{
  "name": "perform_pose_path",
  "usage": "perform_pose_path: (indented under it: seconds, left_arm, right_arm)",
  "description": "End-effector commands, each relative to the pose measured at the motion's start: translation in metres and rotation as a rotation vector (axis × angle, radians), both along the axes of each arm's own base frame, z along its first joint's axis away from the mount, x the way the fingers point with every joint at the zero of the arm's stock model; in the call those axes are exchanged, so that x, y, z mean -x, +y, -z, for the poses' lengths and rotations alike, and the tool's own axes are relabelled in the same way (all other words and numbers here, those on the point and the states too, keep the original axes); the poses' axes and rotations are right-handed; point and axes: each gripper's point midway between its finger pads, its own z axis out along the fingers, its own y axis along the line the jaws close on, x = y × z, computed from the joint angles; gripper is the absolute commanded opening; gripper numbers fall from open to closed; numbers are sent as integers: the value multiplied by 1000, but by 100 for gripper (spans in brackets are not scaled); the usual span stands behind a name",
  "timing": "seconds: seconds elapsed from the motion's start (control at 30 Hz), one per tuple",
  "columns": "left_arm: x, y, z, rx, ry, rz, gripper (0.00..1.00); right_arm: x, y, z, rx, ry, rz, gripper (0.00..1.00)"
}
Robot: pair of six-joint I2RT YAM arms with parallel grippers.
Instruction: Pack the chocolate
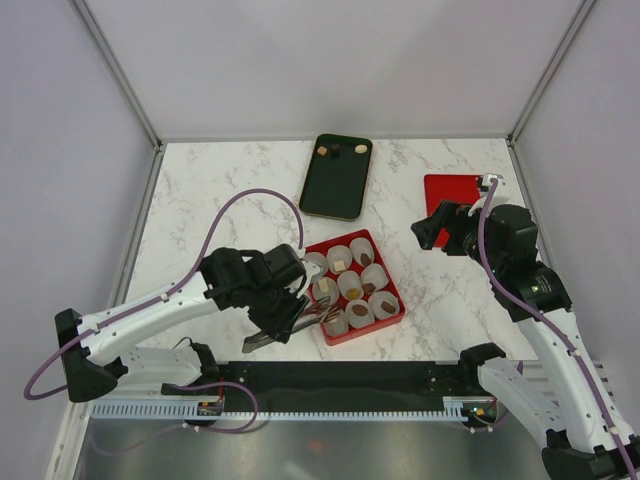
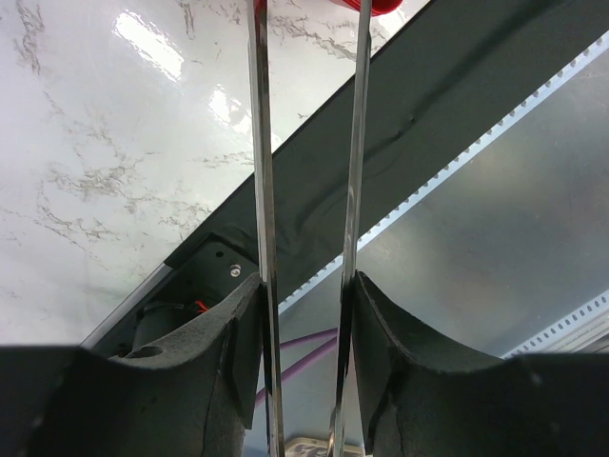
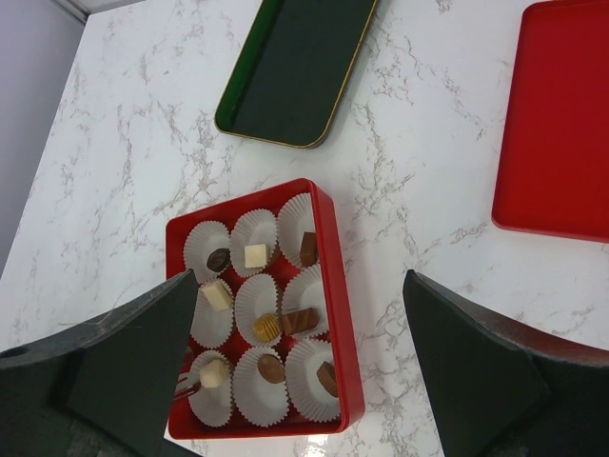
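Your left gripper [image 2: 306, 281] has its jaws clenched on a pair of tweezers [image 2: 262, 143]. Their tips reach into the near left paper cup [image 3: 214, 405] of the red box [image 3: 341, 314], right at a cream chocolate [image 3: 211, 373]. Each of the nine cups holds one piece. Three more chocolates [image 1: 337, 149] sit along the far edge of the green tray [image 1: 337, 190], beyond the box. Your right gripper [image 3: 300, 281] hovers right of the box with its jaws released and wide apart, near the red tray [image 1: 452, 190] on the tabletop [image 1: 220, 190].

box [image 1: 370, 333] in the middle of the frame, chocolates [image 1: 341, 265] in its paper cups [image 1: 359, 315]; tray [image 1: 335, 190] above it, flat plate [image 1: 450, 190] at right.
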Motion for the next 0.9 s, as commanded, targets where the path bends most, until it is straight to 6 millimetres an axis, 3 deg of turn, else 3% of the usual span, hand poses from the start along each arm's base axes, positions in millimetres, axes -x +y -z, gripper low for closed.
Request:
perform_pose_path:
  seconds: [0.0,0.27,0.4,0.57,0.77,0.87]
  left_arm:
    - [3,-2,-5,7,13,6,47]
    - [0,-3,-7,4,2,0,47]
    - [-15,-5,-19,13,-79,-55,46]
    - [-55,-14,-55,56,-274,-149,46]
    - [-124,-22,-98,123,-497,-316,46]
    - [-154,-13,-106,162,-525,-396,45]
  right_arm:
    - [-1,1,-13,-18,-36,-2,98]
    - [-1,0,-13,-15,-39,0,98]
    - [0,1,-13,-16,-39,-3,98]
    - [0,1,-13,-20,-39,-5,98]
    - [2,3,-14,-29,-39,-13,98]
    - [5,2,-13,-25,-40,-16,98]
